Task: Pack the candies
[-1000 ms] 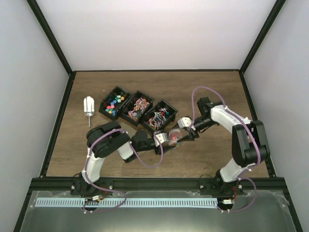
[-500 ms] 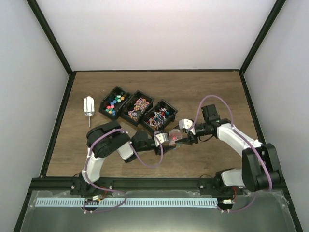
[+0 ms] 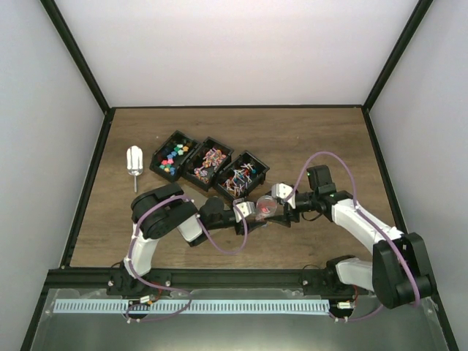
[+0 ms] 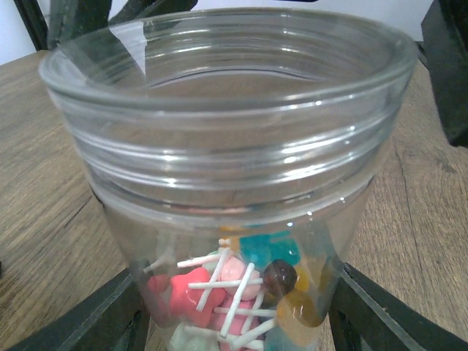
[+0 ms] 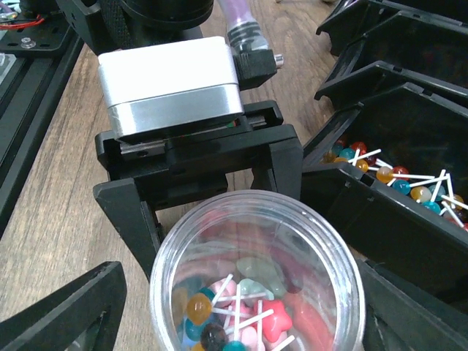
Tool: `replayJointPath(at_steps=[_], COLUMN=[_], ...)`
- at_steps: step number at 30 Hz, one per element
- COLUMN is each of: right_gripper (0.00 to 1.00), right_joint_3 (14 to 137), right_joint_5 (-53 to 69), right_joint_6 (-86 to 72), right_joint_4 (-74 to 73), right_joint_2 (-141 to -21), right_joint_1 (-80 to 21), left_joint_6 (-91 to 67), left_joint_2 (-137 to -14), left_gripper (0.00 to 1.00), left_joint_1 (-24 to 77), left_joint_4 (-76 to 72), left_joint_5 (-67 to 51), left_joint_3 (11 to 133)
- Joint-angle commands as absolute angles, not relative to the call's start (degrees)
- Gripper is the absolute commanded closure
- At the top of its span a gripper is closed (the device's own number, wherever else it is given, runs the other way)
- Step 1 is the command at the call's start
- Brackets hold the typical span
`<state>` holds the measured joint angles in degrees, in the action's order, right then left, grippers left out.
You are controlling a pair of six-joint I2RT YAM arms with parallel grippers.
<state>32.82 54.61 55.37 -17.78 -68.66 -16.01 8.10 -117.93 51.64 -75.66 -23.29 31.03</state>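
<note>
My left gripper (image 3: 252,211) (image 4: 234,322) is shut on the small clear jar (image 3: 266,208) (image 4: 227,146), with a black finger on each side of its base. The jar (image 5: 256,285) is upright and open. It holds several candies on white sticks (image 4: 234,285) (image 5: 252,318) in pink, red, teal, amber and brown. My right gripper (image 3: 282,208) (image 5: 241,314) is open, its fingers standing either side of the jar's mouth. More candies fill three black bins: bright cubes (image 3: 172,155), wrapped ones (image 3: 208,164), and stick candies (image 3: 241,178) (image 5: 398,179).
A silver metal scoop (image 3: 134,161) lies on the wooden table (image 3: 314,131) left of the bins. The nearest bin's black wall (image 5: 380,212) stands close to the right of the jar. My left gripper's body (image 5: 175,84) sits just behind the jar.
My right arm swung its elbow toward the near edge and turned its gripper at the jar. My left gripper and the jar stayed put.
</note>
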Motion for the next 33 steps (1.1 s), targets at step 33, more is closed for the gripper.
replayJointPath(at_steps=[33], right_gripper=[0.0], right_joint_3=[37.5], right_joint_5=[58.9], right_joint_6=[41.0], right_joint_4=[-20.2], right_joint_2=[-57.8], right_joint_1=[-15.7], left_joint_6=[8.0], left_joint_2=[-84.8], left_gripper=[0.0], left_joint_1=[50.2], left_joint_4=[-53.7], left_joint_5=[-25.1], left_joint_3=[16.0])
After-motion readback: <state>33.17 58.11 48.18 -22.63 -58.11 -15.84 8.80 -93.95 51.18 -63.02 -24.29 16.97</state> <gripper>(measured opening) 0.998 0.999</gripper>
